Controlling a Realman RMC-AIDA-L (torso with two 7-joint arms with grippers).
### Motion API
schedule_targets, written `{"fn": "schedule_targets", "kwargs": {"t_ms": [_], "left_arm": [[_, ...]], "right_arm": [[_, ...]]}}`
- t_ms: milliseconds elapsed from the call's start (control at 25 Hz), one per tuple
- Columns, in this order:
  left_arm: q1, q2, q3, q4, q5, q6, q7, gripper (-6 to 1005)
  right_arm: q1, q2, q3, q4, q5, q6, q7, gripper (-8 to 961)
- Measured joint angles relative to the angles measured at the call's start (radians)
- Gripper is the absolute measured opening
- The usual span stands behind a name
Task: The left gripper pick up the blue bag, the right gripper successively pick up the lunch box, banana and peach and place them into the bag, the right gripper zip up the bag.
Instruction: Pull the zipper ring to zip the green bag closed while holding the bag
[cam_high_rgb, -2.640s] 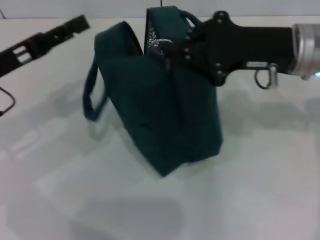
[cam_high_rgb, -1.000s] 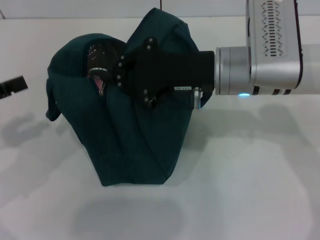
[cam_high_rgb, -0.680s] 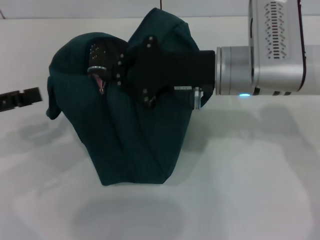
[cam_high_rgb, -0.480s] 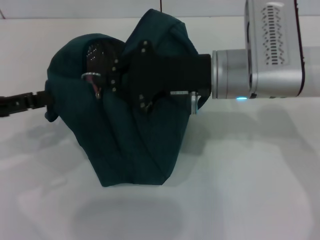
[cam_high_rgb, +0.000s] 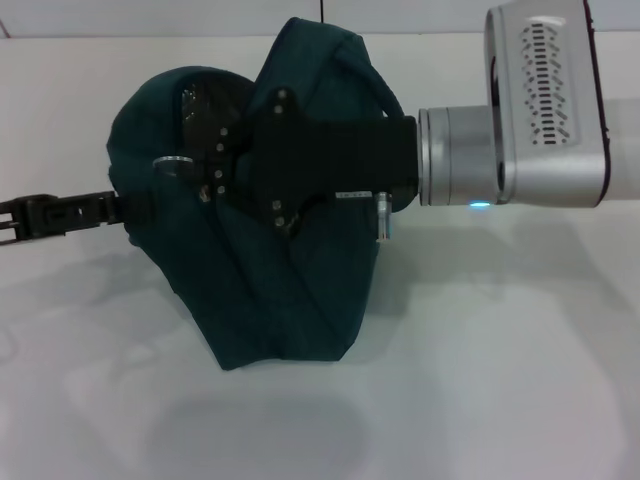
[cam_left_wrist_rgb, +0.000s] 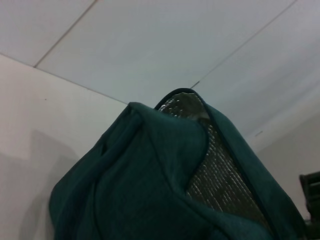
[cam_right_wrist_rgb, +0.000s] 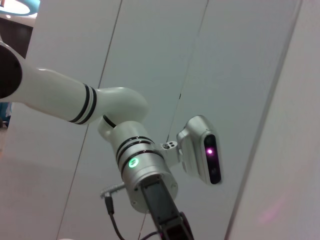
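At mid-surface stands the blue bag (cam_high_rgb: 270, 270), mouth partly unzipped; the right pincer (cam_high_rgb: 200, 172) sits at its zipper pull (cam_high_rgb: 172, 163), the left pincer (cam_high_rgb: 125, 208) at its side, grips unclear; we should brace the bag, pull along the track.

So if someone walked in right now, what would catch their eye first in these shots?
The blue bag standing in the middle of the white table, its top partly open and showing silver lining. Next, the right gripper, which reaches across the bag's upper part by the zipper ring. The left gripper touches the bag's left side.
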Motion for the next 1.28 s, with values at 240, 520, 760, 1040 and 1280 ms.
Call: {"fn": "schedule_targets", "kwargs": {"t_ms": [240, 520, 760, 1040, 1280], "left_arm": [[-0.022, 0.01, 0.018, -0.011, 0.029, -0.004, -0.048, 738], [-0.043, 0.004, 0.021, -0.025, 0.062, -0.002, -0.042, 550], [-0.049, 0.003, 0.02, -0.029, 0.048, -0.001, -0.016, 430], [-0.069, -0.002, 0.021, -0.066, 0.005, 0.032, 0.032, 371], [-0.071, -0.003, 0.023, -0.073, -0.026, 0.048, 0.063, 317]], "right_arm": [[-0.01, 0.0, 0.006, 0.0, 0.002, -0.008, -0.003, 21], [-0.027, 0.0, 0.007, -0.004, 0.002, -0.008, -0.004, 22], [-0.076, -0.003, 0.018, -0.023, 0.013, -0.016, 0.002, 22], [-0.16, -0.003, 0.082, -0.026, 0.023, -0.101, 0.019, 23], [-0.196, -0.008, 0.089, -0.018, 0.057, -0.121, 0.024, 24]]}}
